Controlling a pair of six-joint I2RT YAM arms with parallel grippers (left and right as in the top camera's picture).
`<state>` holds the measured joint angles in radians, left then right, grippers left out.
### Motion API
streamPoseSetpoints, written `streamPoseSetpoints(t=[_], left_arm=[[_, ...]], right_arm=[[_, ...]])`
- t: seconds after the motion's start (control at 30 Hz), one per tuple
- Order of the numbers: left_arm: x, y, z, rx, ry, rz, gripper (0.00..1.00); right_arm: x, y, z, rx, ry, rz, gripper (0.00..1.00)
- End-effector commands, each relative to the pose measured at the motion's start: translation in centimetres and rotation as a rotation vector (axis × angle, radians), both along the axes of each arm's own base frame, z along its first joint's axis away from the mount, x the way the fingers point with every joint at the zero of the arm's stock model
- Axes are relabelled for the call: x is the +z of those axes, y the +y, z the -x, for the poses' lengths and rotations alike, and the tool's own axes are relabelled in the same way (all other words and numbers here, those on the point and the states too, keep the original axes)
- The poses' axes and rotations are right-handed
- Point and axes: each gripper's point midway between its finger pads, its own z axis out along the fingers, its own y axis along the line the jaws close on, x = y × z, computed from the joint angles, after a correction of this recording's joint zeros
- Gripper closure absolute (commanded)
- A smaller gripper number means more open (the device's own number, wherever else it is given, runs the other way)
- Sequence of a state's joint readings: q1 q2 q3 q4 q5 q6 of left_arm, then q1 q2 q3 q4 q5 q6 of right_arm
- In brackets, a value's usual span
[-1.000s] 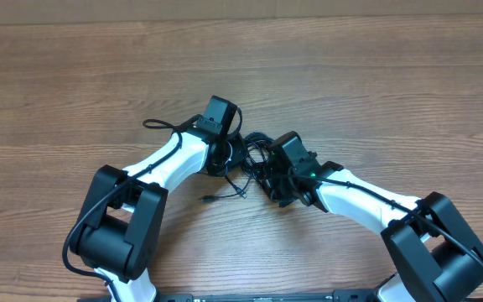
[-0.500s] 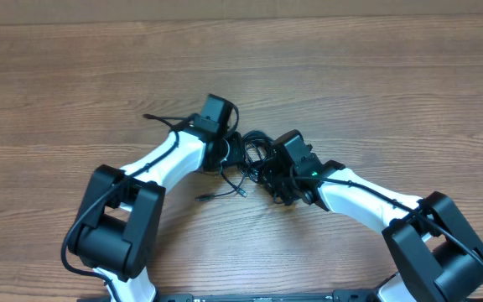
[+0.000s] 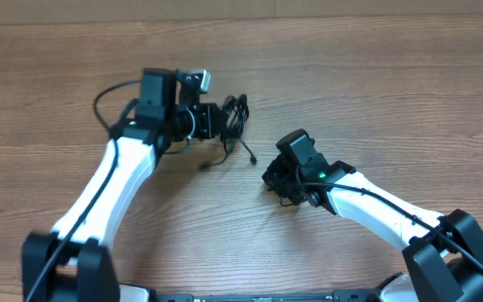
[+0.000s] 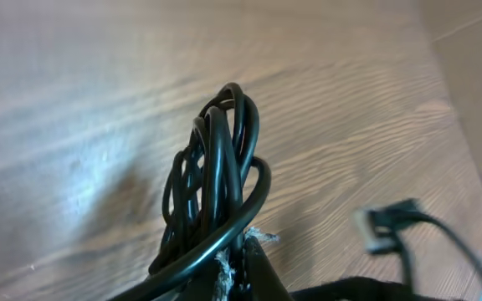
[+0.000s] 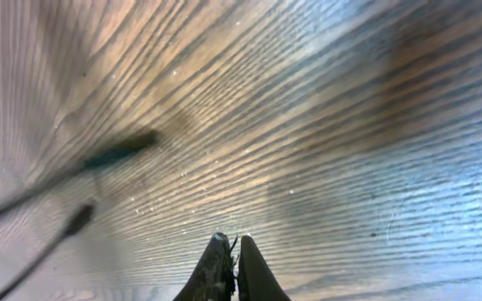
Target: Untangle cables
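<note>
The cables (image 3: 238,114) are a bundle of thin black loops, and my left gripper (image 3: 224,120) is shut on one side of it, left of centre in the overhead view. Two loose plug ends (image 3: 251,157) trail from the bundle toward the near side. In the left wrist view the cables (image 4: 217,167) rise from my left gripper (image 4: 246,266), which is clamped on them, with a blurred plug (image 4: 382,231) to the right. My right gripper (image 3: 272,179) is shut near the table, apart from the bundle. My right gripper (image 5: 233,243) shows nothing between its fingers, and blurred cable ends (image 5: 115,151) lie to its left.
The wooden table (image 3: 376,75) stretches bare to the far side and to the right. Both white arms reach in from the near edge, with the right arm's black wrist (image 3: 302,159) just right of the loose cable ends.
My left gripper has swung left and away, carrying the cable bundle out from beside the right gripper. The right gripper has closed and stays near its place, with no cable in it.
</note>
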<state>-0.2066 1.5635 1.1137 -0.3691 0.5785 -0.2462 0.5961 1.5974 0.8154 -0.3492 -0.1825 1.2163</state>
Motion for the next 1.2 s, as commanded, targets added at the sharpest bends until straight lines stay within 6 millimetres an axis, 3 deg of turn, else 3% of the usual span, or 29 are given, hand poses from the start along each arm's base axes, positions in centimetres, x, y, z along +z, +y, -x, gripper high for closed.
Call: streamPoseSetpoints(t=[0.0,0.13,0.23,0.4,0.57,0.63,0.77,1.0,1.17], left_arm=[[3.4,-0.7,0.7,-0.083,-0.115,0.02,0.96],[3.6,-1.5,2.2,-0.222,-0.177,0.006,0.96],[2.6,-1.3,3.1,-0.308,-0.212,-0.064,0.96],[0.5,-0.2,3.9,-0.336,-0.181,-0.165,0.96],[0.7,-1.9,7.9,-0.667,-0.319,-0.116,0.96],[0.7,-2.3,9.4,-0.773,-0.371,-0.095,0.96],[0.9,-2.8,11.8,-0.914,-0.447,-0.051,0.96],[1.3,-3.8,14.5,-1.056,-0.522,-0.004,0.96],[1.2,-5.0,16.8,-1.169,-0.556,0.019,0.96]], right_arm=[[1.2,0.0,-0.9,0.028,-0.068,0.01,0.96],[2.7,0.1,-2.1,0.205,-0.186,0.045,0.96],[5.2,0.7,-2.7,0.411,-0.298,0.013,0.96],[9.7,-0.9,-4.2,0.435,-0.387,-0.052,0.96],[13.2,-0.6,-3.8,0.641,-0.57,-0.126,0.75],[13.8,-0.9,-3.7,0.661,-0.593,-0.146,0.67],[14.1,-2.3,-4.4,0.621,-0.586,-0.173,0.64],[15.9,-3.0,-3.0,0.63,-0.553,-0.384,0.53],[15.2,-3.7,-2.3,0.644,-0.525,-0.393,0.5]])
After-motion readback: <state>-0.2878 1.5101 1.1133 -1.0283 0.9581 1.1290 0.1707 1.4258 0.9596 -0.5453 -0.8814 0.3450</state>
